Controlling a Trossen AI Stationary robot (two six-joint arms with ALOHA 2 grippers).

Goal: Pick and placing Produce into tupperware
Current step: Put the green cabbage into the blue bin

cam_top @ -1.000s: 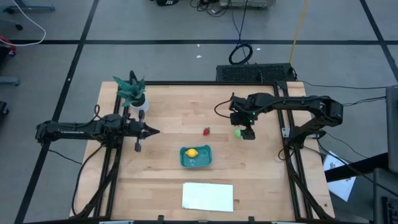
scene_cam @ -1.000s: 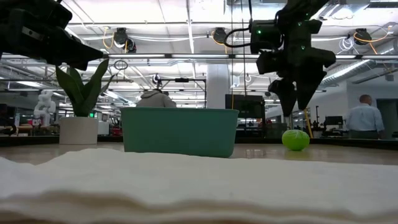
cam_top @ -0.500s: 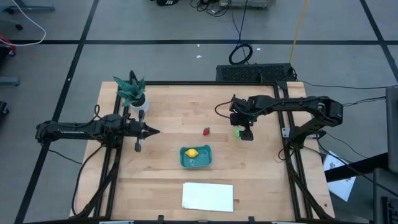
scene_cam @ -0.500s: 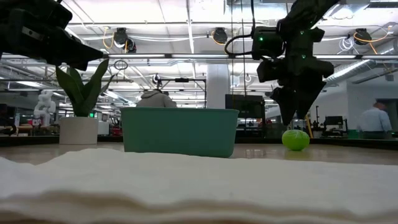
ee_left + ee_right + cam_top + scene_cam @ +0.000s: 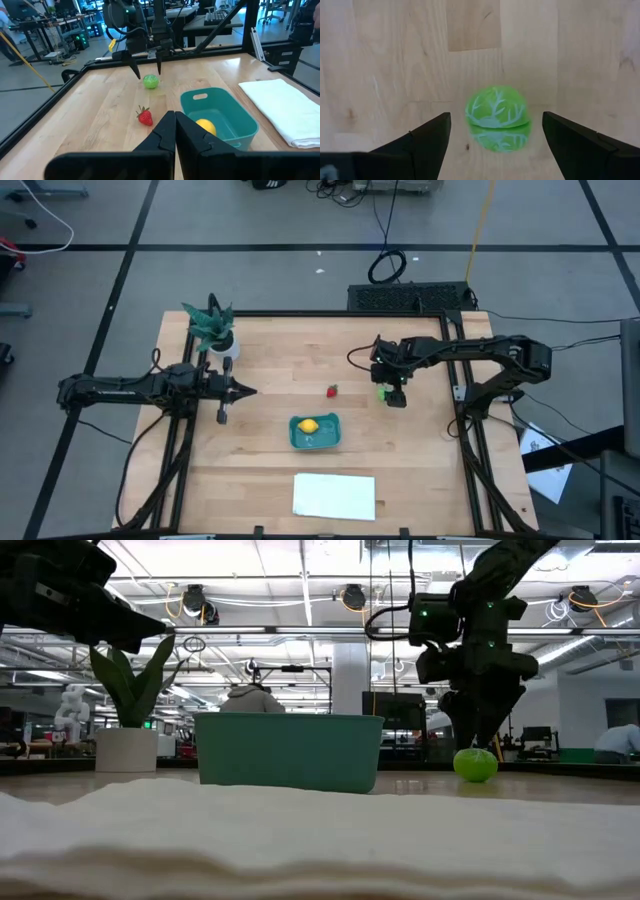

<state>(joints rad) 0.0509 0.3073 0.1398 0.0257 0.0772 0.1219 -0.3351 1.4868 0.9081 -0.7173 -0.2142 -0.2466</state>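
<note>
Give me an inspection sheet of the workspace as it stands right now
Surface: wooden table, dry, unmarked.
Job's things: lemon lies in the tub; strawberry and green fruit lie loose on the wood.
Clutter: potted plant at the far left corner; white cloth at the near edge.
Grippers: right gripper open, just above the green fruit, a finger on each side; left gripper shut, empty, waiting at left.
Cables: coiled cable on the floor beyond the table.
Surroundings: person in the room behind.

green fruit (image 5: 496, 117) white-veined; tupperware (image 5: 315, 433) teal; strawberry (image 5: 145, 117) red
</note>
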